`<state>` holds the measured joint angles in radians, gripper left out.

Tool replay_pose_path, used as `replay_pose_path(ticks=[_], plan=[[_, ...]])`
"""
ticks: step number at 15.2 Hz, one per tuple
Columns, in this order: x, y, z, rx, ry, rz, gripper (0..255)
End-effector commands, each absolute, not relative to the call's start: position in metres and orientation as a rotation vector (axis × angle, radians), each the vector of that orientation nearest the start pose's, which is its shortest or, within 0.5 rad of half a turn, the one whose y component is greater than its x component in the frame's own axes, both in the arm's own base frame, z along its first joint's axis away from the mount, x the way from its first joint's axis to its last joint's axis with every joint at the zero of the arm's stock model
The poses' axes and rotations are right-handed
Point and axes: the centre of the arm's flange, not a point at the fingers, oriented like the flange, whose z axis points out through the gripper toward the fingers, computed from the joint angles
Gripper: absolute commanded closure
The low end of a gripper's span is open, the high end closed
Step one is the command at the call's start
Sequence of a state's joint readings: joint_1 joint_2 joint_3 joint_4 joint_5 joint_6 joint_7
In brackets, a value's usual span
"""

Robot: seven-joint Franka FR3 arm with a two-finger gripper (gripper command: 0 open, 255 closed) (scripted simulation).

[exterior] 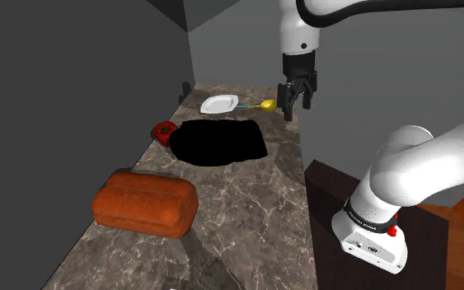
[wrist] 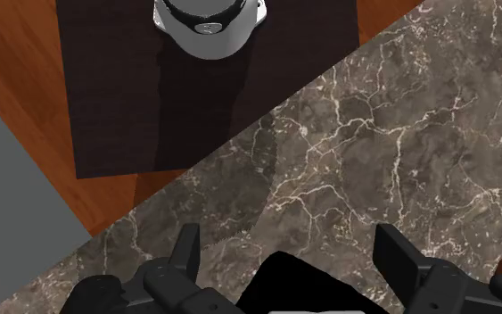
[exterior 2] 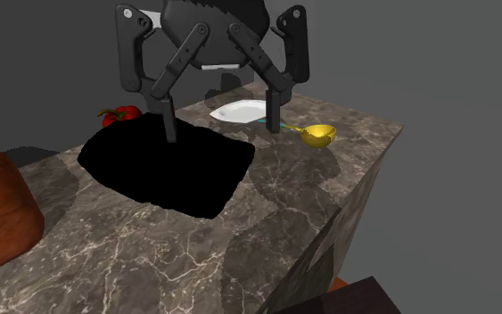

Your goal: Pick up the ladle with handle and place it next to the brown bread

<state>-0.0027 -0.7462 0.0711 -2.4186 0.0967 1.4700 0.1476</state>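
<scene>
The pincer is hanging wide open above the marble surface, gripping nothing. The ladle is lying at the far end, near the pincer on the shoulder view's left, its teal handle running toward the white plate. It's looking light, rigid and probably slick, so I'm judging the slim handle the place to pinch. The brown bread is sitting well apart.

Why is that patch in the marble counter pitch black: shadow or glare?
Shoulder view: the black patch in the brown marble counter is sharp-edged and featureless, no shadow. Second exterior view: the same, with softer shadows beside it. Wrist view: soft shadows on the marble, no glare.
</scene>
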Motion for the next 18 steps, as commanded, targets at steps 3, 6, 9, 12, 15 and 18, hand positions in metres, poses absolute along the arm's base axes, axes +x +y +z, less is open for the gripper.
replay_pose_path(ticks=[3,6,9,12,15,18], plan=[[0.313,0.015,0.532,-3.089,0.103,0.314,0],[0.333,-0.016,0.518,-3.082,0.019,0.302,0],[0.355,-0.046,0.503,-3.072,-0.064,0.29,0],[0.378,-0.074,0.489,-3.061,-0.147,0.278,0],[0.404,-0.101,0.474,-3.047,-0.229,0.266,0],[0.43,-0.126,0.459,-3.031,-0.311,0.254,0]])
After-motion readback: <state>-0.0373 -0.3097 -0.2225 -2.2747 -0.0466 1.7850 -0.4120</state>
